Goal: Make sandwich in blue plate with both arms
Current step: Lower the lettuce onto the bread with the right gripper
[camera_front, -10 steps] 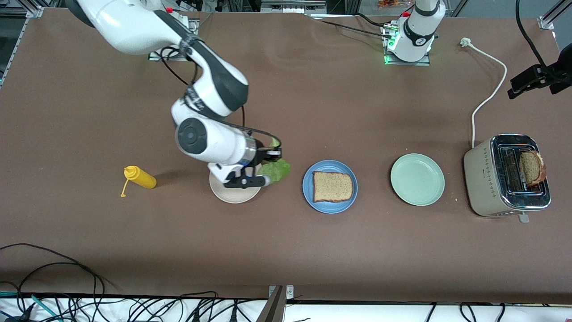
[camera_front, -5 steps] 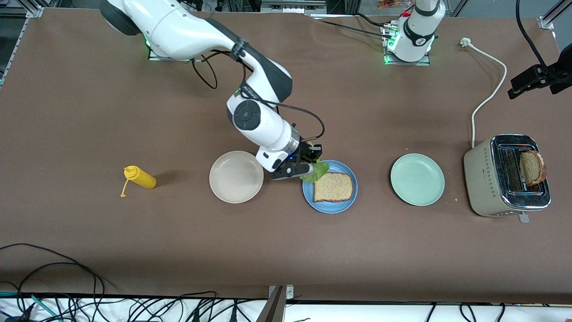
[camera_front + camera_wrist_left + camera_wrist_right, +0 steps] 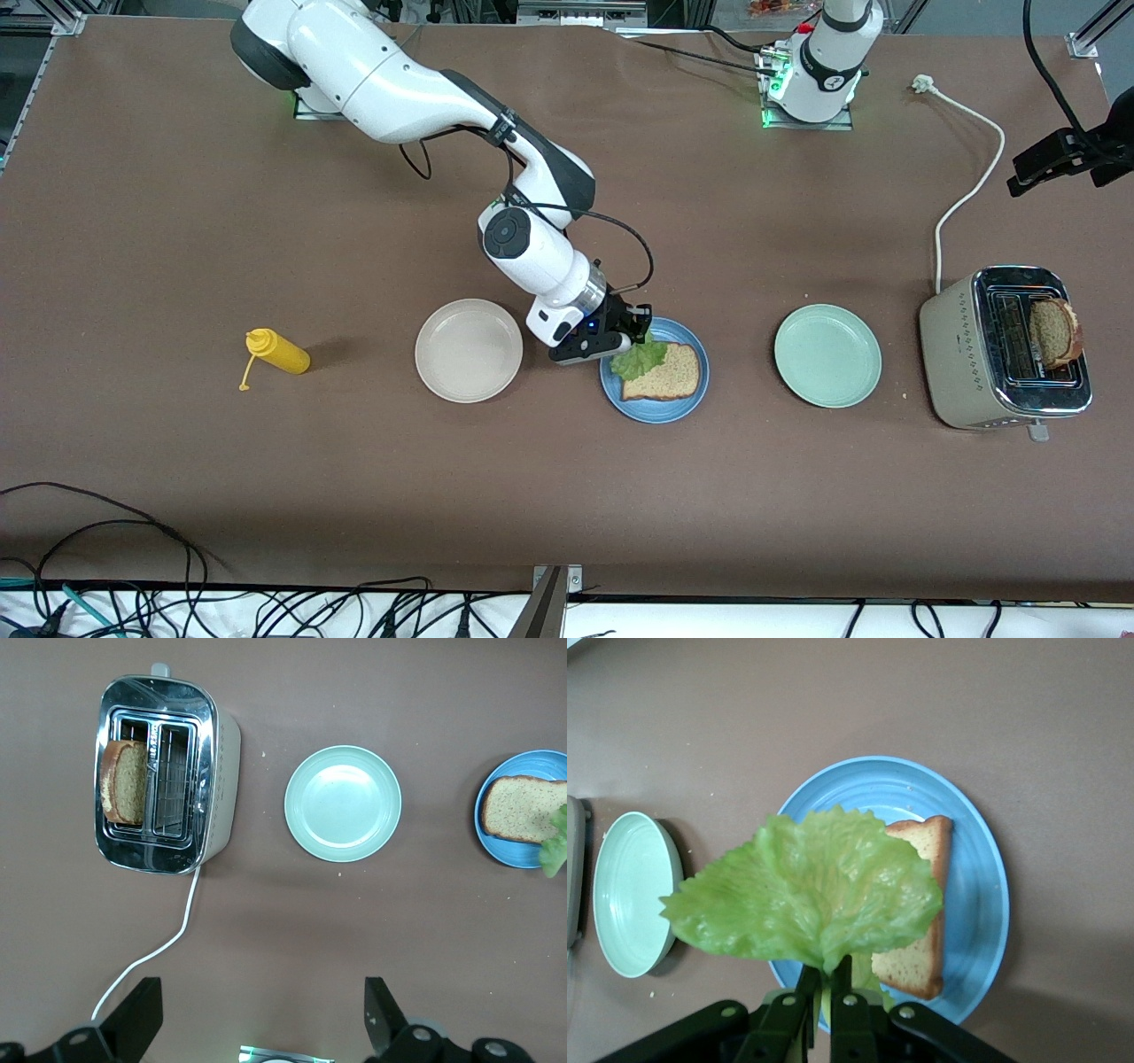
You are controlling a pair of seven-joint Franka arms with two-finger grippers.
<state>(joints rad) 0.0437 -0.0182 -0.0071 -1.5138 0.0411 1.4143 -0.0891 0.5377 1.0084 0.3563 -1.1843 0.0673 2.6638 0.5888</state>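
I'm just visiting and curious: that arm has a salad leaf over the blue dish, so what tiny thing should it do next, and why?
Probably lower a little and open. The right pincer is shut on the lettuce leaf, which hangs over the bread slice on the blue plate, so the leaf would land on it.

Brown bench [image 3: 177, 221]. Blue plate [image 3: 655, 410]; speckled brown bread [image 3: 673, 374]; ruffled green lettuce [image 3: 806, 895]. Beige plate [image 3: 469, 351], mint plate [image 3: 827, 355]. Yellow bottle [image 3: 279, 351]. Beige-and-chrome toaster [image 3: 1005, 348], white cord [image 3: 970, 190]. White arms, black grippers.
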